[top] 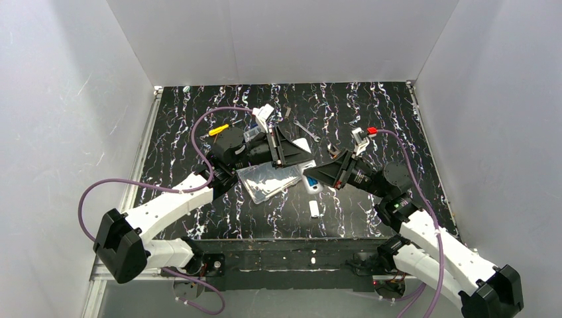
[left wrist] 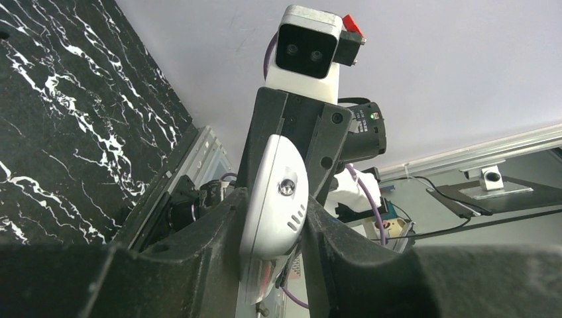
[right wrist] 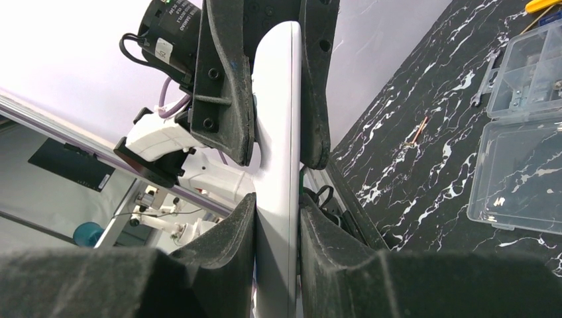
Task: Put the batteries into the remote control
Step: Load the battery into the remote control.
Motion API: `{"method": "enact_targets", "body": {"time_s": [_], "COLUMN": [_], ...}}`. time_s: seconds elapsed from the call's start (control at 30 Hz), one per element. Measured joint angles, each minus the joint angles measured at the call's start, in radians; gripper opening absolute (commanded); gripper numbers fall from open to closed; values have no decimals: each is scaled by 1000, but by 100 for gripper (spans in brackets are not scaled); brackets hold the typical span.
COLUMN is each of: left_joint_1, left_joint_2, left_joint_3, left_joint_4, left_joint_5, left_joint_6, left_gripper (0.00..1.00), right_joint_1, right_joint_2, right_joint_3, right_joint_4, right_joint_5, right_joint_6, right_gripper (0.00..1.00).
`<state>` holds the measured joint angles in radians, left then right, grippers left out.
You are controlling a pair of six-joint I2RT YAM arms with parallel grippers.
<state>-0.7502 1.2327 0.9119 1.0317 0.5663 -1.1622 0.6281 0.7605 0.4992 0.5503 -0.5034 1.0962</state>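
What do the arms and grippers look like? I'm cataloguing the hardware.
Left arm and right arm: white shells, black joints, a purple cable looping along each. Left gripper and right gripper: black, wedge-shaped fingers, with a white camera on each wrist; the right one's carries a red plug.

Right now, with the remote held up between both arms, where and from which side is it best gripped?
By the middle, coming in from a long side, so the gripper closes on the broad faces. The remote control is a slim straight bar, and the left gripper and right gripper each hold it near the middle from an opposite side this way, which looks secure.
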Motion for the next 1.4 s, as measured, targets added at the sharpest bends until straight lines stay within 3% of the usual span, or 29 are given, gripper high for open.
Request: {"method": "enact_targets", "body": {"time_s": [0.33,0.57,0.7,0.83,1.07,1.4], "left_joint_1": [0,0,0,0,1,26], "left_joint_2": [0,0,0,-8,-41,-164], "left_joint_3": [0,0,0,0,-4,-33], "left_joint_4": [-26,-22,-25,-65,-168,-409], "left_joint_5": [0,1,-1,-9,-50,-150], "left_joint_6": [7,21,23,18,52,184], "left_gripper": [29,0,0,0,0,0], "right_joint_1": [-8,-13,-19,-26,-33,-33], "right_joint_2": [17,23,23,2,-68,-112], "right_joint_3": [22,36,49,63,147,187], "right_joint_4": [-43,-63,-92,-164,-378,-634], "right_joint_5": [-63,-80,-84,-71,35,246], "right_joint_6": [-27,-23,-33,-108,-295,-451], "right_gripper": [1,2,49,63,65,54]}}
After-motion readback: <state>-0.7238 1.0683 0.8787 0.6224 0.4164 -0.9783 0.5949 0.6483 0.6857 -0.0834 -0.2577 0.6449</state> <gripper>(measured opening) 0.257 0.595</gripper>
